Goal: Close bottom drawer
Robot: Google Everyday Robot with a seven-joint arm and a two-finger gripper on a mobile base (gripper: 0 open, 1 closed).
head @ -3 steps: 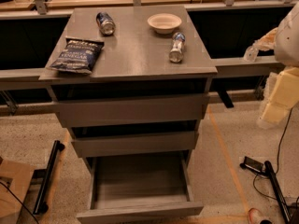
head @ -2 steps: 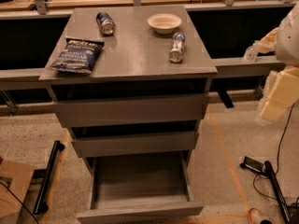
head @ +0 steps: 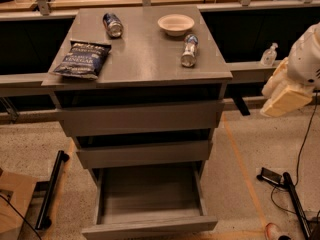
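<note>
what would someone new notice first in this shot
The bottom drawer stands pulled far out at the foot of the cabinet, its plank floor bare. On the cabinet top lie a dark chip bag at the left edge, a can behind it, a white bowl and a bottle on its side. The gripper hangs off to the right, apart from the cabinet.

Open floor (head: 240,154) between the gripper (head: 286,98), right of the cabinet (head: 145,54), and the pulled-out bottom drawer (head: 150,227)
</note>
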